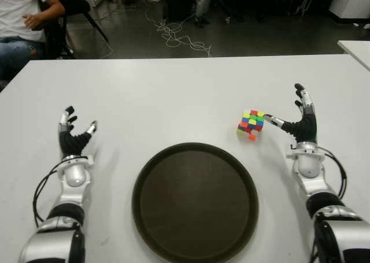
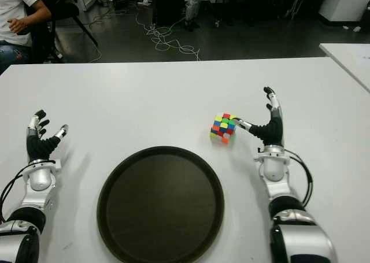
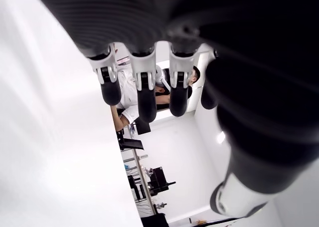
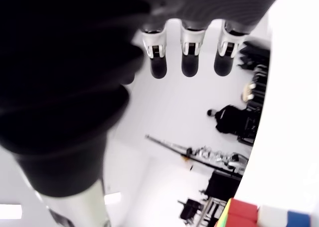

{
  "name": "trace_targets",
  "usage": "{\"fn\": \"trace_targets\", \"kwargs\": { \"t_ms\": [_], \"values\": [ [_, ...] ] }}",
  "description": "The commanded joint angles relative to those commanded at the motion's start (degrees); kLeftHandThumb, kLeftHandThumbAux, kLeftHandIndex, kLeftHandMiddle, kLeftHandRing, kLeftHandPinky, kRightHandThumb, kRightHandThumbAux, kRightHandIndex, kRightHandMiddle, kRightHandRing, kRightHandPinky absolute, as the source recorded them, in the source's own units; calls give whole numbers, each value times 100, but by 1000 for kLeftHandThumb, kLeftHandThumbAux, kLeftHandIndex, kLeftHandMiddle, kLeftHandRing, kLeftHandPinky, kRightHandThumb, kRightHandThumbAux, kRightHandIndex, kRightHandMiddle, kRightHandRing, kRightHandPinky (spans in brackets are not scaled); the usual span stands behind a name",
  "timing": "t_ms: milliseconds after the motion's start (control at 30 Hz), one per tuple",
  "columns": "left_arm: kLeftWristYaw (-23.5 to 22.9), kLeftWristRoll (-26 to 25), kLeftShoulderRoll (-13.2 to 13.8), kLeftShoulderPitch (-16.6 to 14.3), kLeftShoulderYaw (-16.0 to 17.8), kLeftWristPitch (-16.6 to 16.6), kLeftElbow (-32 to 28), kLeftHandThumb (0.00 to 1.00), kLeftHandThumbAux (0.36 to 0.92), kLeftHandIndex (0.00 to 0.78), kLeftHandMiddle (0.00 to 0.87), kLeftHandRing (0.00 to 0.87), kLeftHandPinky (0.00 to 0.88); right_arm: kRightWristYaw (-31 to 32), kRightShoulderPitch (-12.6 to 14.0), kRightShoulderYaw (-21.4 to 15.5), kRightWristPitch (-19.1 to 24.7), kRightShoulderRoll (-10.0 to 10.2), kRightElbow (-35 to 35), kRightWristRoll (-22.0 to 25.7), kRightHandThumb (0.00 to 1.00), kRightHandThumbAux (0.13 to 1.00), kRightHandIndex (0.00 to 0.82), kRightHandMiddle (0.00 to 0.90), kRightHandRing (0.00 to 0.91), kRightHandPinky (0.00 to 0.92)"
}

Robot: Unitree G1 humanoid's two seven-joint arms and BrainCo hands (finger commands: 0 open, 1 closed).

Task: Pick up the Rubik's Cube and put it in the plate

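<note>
**Cube waits beside the tray, right hand closing in**

The multicoloured plastic Rubik's Cube (image 1: 251,124) sits on the white table (image 1: 173,89), just beyond the far right edge of the round dark brown plate (image 1: 195,202), lying flat. The right hand (image 1: 300,121) stands on the cube's right, fingers spread and upright, thumb reaching toward the cube's right side; whether it actually touches I cannot tell. Nothing is gripped yet. That open stance looks like preparation for a side grasp. The left hand (image 1: 74,133) shows left of the plate, fingers loosely extended, holding nothing. A seated person (image 1: 23,20) is beyond the table's far left corner.
</note>
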Motion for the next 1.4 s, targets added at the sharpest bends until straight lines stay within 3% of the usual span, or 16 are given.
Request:
{"fn": "trace_targets", "kwargs": {
  "t_ms": [200, 567, 867, 1233, 1400],
  "values": [
    [201, 126, 26, -110, -68, 174, 136, 0, 749, 125, 157, 167, 183, -6, -45, 155, 59, -116, -54, -158, 0, 875, 22, 18, 0, 12],
    [134, 82, 34, -246, -56, 407, 308, 0, 780, 114, 151, 158, 161, -230, -187, 483, 598, -234, -238, -564, 0, 767, 9, 21, 1, 15],
    [31, 41, 2, -281, -37, 497, 343, 0, 783, 108, 147, 153, 144, -187, -289, 777, 1106, -293, -386, -801, 0, 665, 0, 49, 70, 71],
    [200, 98, -70, -281, -93, 516, 318, 0, 785, 118, 179, 201, 237, -116, -223, 1008, 1498, -387, -764, -980, 0, 617, 0, 21, 25, 44],
    [295, 149, -93, -280, -146, 567, 305, 0, 763, 104, 152, 158, 158, 115, -151, 1058, 1784, -408, -1150, -973, 0, 614, 0, 21, 22, 37]
  ]
}}
